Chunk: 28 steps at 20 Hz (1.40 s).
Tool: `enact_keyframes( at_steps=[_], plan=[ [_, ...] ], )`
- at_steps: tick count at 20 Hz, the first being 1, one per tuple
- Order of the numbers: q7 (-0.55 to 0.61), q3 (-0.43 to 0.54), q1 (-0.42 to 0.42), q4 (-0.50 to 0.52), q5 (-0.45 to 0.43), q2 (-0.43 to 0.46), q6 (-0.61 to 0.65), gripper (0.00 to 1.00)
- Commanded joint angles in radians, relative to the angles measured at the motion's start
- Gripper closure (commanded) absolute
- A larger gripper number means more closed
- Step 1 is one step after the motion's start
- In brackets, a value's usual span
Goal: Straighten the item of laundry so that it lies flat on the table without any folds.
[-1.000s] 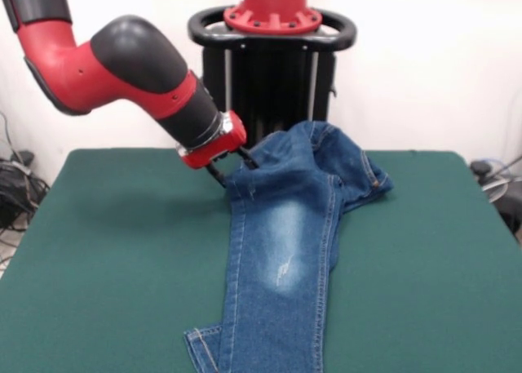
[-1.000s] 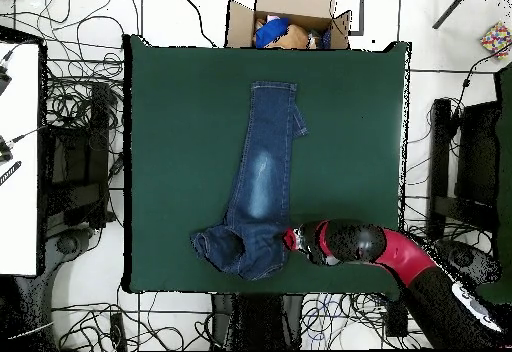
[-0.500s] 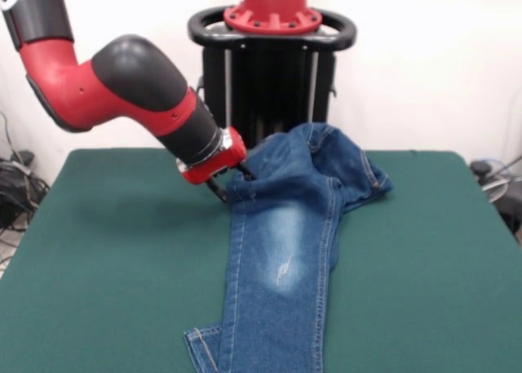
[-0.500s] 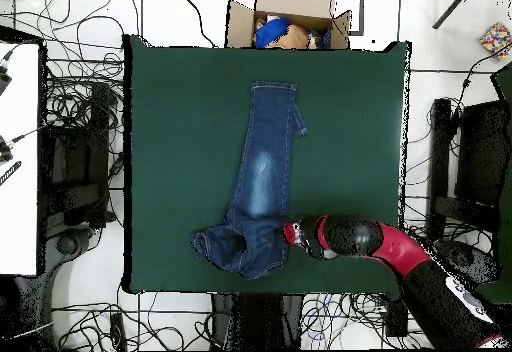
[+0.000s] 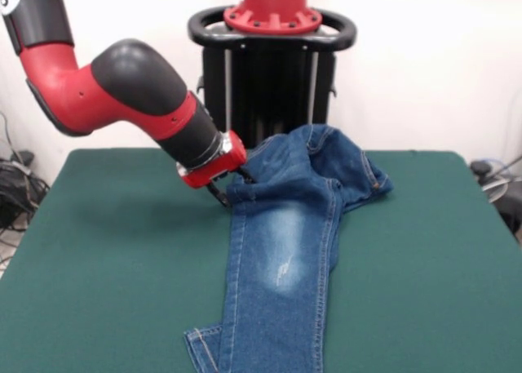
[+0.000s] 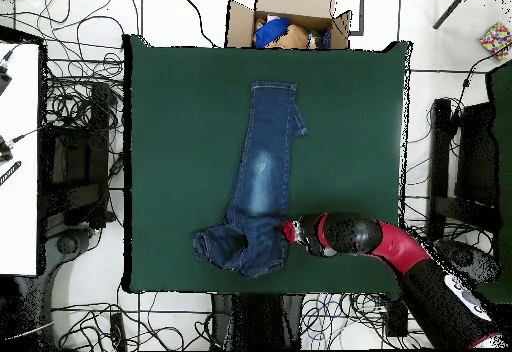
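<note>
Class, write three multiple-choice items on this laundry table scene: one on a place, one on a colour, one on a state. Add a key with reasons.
1. Where is the gripper?
A. at the jeans' bunched waist end
B. at the leg hems
C. off the table

2. What colour is the table cloth?
A. grey
B. dark green
C. white

3. How do the jeans lie?
A. fully flat
B. rolled in a ball
C. legs stretched out, waist end crumpled

Key: 1 A, the gripper meets the denim by the heaped top; 2 B, green shows all round; 3 C, folds pile at the waist end.
</note>
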Motion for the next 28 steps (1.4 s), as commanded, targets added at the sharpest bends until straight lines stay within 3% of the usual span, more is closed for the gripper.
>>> enact_keyframes(
  at_steps=[1,12,28],
  plan=[
    [-0.169,0.071,0.039,-0.134,-0.037,0.034,0.006,0.00],
    [-0.111,0.087,0.039,-0.067,0.011,0.081,-0.007,0.00],
    [-0.053,0.105,0.042,-0.027,0.013,0.099,-0.059,0.00]
  ],
)
